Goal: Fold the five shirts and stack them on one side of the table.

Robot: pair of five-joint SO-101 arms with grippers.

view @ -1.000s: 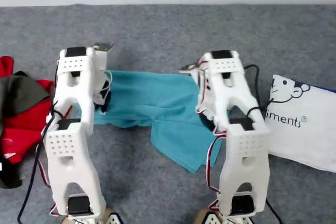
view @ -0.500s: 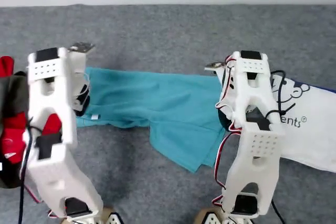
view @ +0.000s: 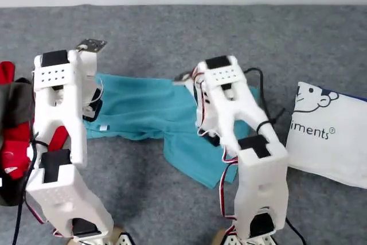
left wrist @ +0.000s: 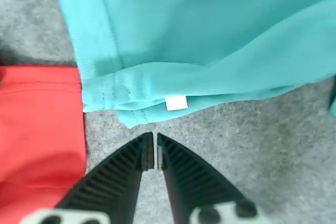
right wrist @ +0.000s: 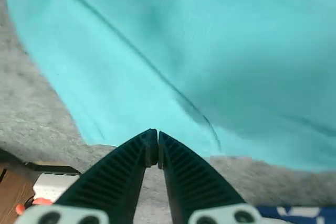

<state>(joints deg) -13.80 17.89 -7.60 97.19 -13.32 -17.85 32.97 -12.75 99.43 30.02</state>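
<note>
Teal shirt lies spread and rumpled across the middle of the grey table, between the two arms. The left arm stretches forward along its left edge. The left claw is clenched on nothing, tips over bare table just beside the hem and its white tag. The right arm bends over the shirt's right half, with the right claw clenched and empty at the cloth's edge. A red shirt is heaped far left and a white shirt lies far right.
</note>
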